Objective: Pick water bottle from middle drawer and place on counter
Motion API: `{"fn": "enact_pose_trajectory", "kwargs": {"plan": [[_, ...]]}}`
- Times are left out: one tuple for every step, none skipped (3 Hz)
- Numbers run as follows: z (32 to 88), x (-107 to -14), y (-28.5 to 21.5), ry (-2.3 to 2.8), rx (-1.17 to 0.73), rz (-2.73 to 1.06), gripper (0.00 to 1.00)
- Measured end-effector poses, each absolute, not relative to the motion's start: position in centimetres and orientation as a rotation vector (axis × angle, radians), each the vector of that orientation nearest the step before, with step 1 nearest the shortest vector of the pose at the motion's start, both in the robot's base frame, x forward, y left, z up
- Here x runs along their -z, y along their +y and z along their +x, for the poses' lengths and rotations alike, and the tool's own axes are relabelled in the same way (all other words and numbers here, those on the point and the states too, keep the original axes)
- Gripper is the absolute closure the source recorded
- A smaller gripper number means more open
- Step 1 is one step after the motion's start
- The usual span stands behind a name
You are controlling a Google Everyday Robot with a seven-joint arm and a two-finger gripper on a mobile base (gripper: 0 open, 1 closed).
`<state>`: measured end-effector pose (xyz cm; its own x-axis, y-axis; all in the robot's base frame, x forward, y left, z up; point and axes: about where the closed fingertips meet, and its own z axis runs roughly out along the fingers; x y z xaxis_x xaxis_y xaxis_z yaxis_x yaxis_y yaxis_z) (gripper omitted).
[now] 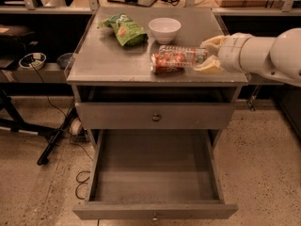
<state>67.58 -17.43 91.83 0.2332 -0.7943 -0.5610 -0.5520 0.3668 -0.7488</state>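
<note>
— Holding anything, is it, that gripper (207, 55)?

— Yes. It comes in from the right over the edge of the counter (117, 62), and its two pale fingers (210, 66) sit narrowly apart, pinching the right-hand end of the water bottle (176, 59) between them.

— And the bottle itself?

— Held on its side above the counter, near the front edge. It stretches leftward from the gripper, close to a red can. The white bowl (164, 29) stands just behind it, and the green snack bag (123, 28) lies further left.

— What about the middle drawer (155, 173)?

— Pulled right out below, with nothing but bare grey floor showing inside. The drawer front (155, 117) above it is shut. From here the bottle is well above and apart from that open drawer.
</note>
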Motion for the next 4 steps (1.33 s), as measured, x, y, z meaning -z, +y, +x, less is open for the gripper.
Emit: {"fn": "enact_pose_trajectory", "kwargs": {"plan": [[70.1,-91.0,-18.9,1.454,0.285,-1.308,1.00],[71.5,-90.2,-19.5,1.463,0.291,-1.310,1.00],[73.2,-89.2,-19.8,1.471,0.290,-1.300,1.00],[73.2,-89.2,-19.8,1.471,0.290,-1.300,0.81]]}}
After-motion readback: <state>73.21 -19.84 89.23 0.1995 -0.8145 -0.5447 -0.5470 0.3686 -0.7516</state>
